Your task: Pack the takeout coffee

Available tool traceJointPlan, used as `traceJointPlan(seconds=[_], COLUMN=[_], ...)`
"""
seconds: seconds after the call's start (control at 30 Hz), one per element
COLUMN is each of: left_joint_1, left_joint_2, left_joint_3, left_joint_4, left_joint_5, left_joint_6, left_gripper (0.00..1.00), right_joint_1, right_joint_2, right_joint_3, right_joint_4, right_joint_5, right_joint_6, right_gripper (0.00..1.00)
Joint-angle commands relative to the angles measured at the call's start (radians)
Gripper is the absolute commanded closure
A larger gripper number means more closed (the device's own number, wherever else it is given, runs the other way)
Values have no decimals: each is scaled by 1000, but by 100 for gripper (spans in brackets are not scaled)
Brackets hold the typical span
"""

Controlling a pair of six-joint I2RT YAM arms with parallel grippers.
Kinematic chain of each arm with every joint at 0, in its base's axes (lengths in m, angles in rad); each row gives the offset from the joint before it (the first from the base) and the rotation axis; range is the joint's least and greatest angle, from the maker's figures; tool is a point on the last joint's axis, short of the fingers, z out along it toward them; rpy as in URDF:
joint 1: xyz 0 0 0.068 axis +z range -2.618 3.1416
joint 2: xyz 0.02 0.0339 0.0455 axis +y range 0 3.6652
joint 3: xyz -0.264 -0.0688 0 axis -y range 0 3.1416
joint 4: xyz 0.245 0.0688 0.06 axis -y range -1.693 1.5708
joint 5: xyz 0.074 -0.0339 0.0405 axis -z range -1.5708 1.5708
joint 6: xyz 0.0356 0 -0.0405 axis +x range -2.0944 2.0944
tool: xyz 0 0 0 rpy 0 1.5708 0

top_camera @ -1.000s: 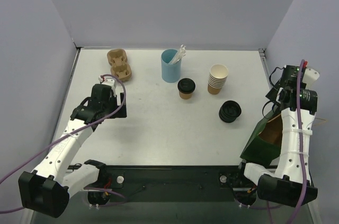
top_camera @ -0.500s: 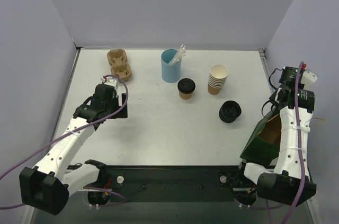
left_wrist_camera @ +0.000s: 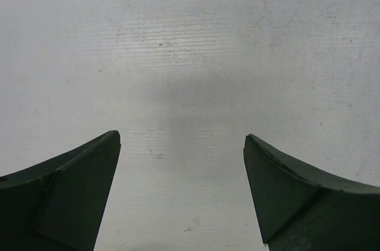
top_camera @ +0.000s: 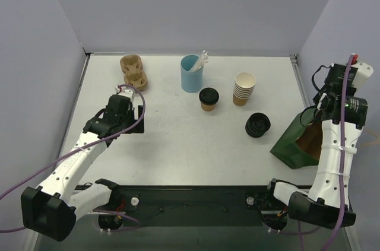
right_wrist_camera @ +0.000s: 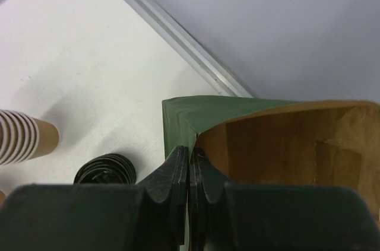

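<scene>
Coffee stands upright on the counter with its black lid on, between the blue cup and the cup stack. It is well apart from both tools. The right tool is at the right edge of the counter, its jaws pressed together on the rim of the green bag. The left tool hangs wide apart over the counter and holds nothing, to the left of the coffee.
</scene>
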Motion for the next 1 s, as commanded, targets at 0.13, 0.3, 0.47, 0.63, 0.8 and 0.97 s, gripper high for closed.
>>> traceJointPlan(seconds=[0.13,0.3,0.47,0.63,0.8,0.97], left_joint_1=[-4,-4,10,19,24,33], left_joint_2=[-48,-72,-110,-166,-221,-206], left_joint_3=[9,10,10,3,-11,-8], left_joint_4=[18,15,19,30,50,45], left_joint_5=[-17,-43,-89,-158,-187,-204], left_joint_6=[-2,-9,-18,-23,-25,-26], left_gripper=[5,5,4,4,4,4], right_joint_1=[1,68,396,637,870,1154], right_joint_2=[90,130,100,77,78,110], right_joint_3=[306,462,515,463,372,277], right_joint_4=[-67,-65,5,70,68,82], right_joint_5=[-49,-203,-228,-372,-346,-316], right_joint_6=[-170,-293,-449,-471,-545,-655], right_gripper=[100,100,100,100,100,100])
